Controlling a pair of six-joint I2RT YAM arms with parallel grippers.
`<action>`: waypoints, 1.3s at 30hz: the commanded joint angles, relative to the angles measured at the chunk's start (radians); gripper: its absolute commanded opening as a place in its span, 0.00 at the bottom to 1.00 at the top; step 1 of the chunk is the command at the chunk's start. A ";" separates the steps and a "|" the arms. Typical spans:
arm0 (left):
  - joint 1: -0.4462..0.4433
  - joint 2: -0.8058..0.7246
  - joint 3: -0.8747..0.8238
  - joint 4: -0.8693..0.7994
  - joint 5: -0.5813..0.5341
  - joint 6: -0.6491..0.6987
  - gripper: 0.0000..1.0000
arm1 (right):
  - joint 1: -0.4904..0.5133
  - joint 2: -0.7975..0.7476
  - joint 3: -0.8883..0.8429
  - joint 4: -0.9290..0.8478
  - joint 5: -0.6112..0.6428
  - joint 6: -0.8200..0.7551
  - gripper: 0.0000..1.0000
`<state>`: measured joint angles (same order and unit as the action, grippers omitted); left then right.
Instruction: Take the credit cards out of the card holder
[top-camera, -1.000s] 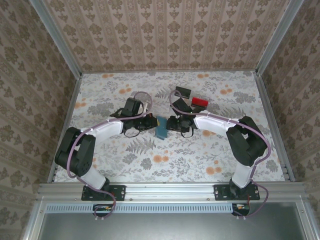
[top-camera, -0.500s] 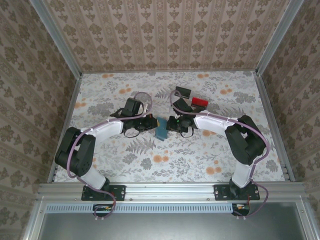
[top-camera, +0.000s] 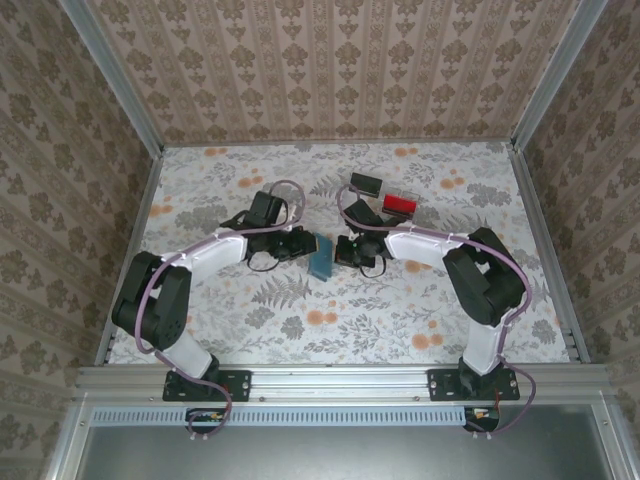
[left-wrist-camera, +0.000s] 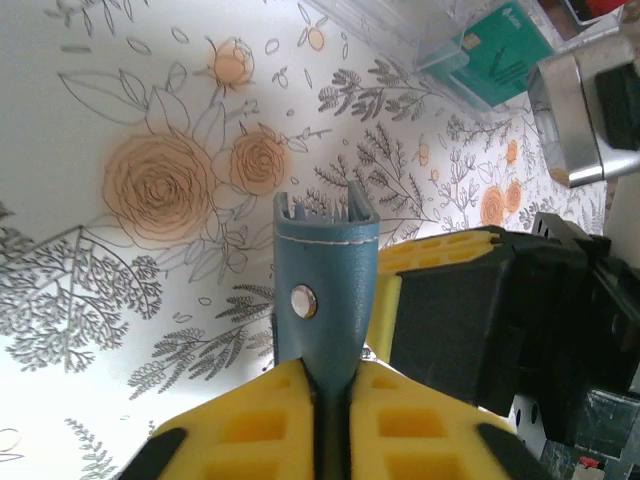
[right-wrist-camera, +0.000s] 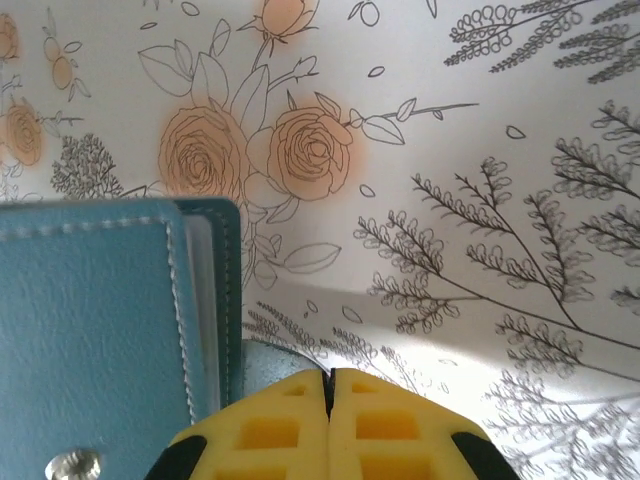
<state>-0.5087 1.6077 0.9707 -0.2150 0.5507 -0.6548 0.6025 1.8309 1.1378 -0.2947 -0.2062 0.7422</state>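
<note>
The teal card holder (top-camera: 322, 256) is at the table's middle, between both grippers. In the left wrist view it stands edge-on (left-wrist-camera: 322, 270), snap stud facing me, and my left gripper (left-wrist-camera: 328, 378) is shut on its lower part, a yellow pad pressing each side. Pale thin edges show between its panels at the top; I cannot tell whether they are the credit cards. My right gripper (right-wrist-camera: 328, 380) is shut just right of the holder's panel (right-wrist-camera: 90, 330), pads pressed together. A teal flap (right-wrist-camera: 265, 360) runs under its left pad. From above, the left gripper (top-camera: 303, 246) and right gripper (top-camera: 343, 250) flank the holder.
A clear compartment tray (top-camera: 410, 192) sits at the back right, holding a red block (top-camera: 399, 204) and a black block (top-camera: 363, 184); a teal card (left-wrist-camera: 505, 60) shows in it too. Patterned walls enclose the floral table (top-camera: 300, 320), with open room in front.
My right gripper's fingers have come together beside the card holder. The left arm and the holder have barely moved.
</note>
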 joint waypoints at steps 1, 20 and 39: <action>0.019 0.000 0.055 -0.102 -0.030 0.056 0.54 | -0.010 -0.103 -0.009 -0.069 0.042 -0.068 0.00; 0.178 -0.130 -0.037 -0.208 -0.144 0.090 1.00 | -0.003 -0.143 0.098 0.001 -0.187 -0.100 0.00; 0.186 -0.131 -0.082 -0.119 -0.049 0.031 1.00 | -0.008 -0.122 0.093 -0.125 0.013 -0.136 0.01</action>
<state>-0.3138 1.4643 0.9005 -0.3721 0.4534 -0.5949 0.5945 1.7252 1.2297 -0.3405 -0.2890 0.6300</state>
